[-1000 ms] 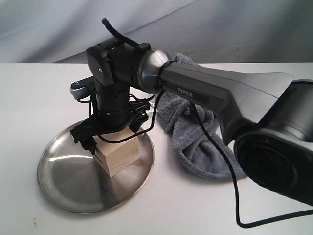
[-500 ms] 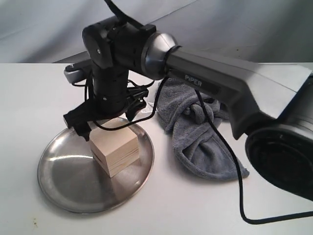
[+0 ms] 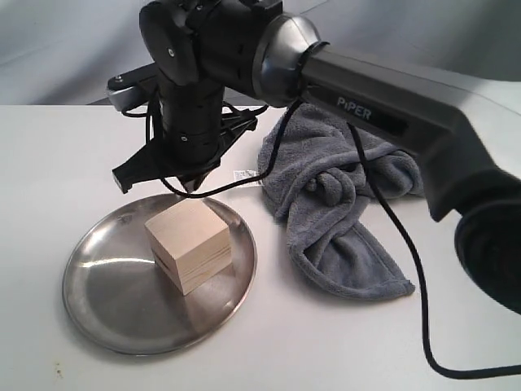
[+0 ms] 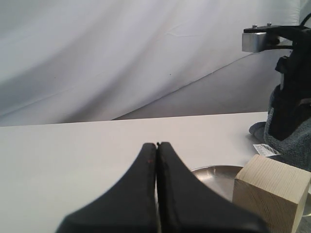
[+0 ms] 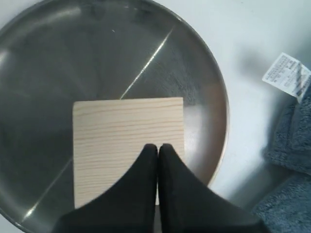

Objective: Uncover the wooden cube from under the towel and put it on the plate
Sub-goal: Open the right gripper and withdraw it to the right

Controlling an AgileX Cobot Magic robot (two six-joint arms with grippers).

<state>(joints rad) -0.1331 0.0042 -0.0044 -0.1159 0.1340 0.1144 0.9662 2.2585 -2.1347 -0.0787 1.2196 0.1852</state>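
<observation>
White tabletop [image 3: 49, 163]; grey draped backdrop [image 4: 97, 58] behind.

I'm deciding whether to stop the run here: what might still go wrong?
The shut right tool hangs directly above the wooden cube; any dip could knock it. The cube sits off-centre on the plate, toward the towel-side rim. The arm's cable passes over the towel and might snag it.

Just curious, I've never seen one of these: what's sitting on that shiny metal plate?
A pale wooden cube rests on the plate. The right gripper hangs shut above the cube, not touching it. The patch of plate beneath the cube is covered, so it cannot be seen.
</observation>
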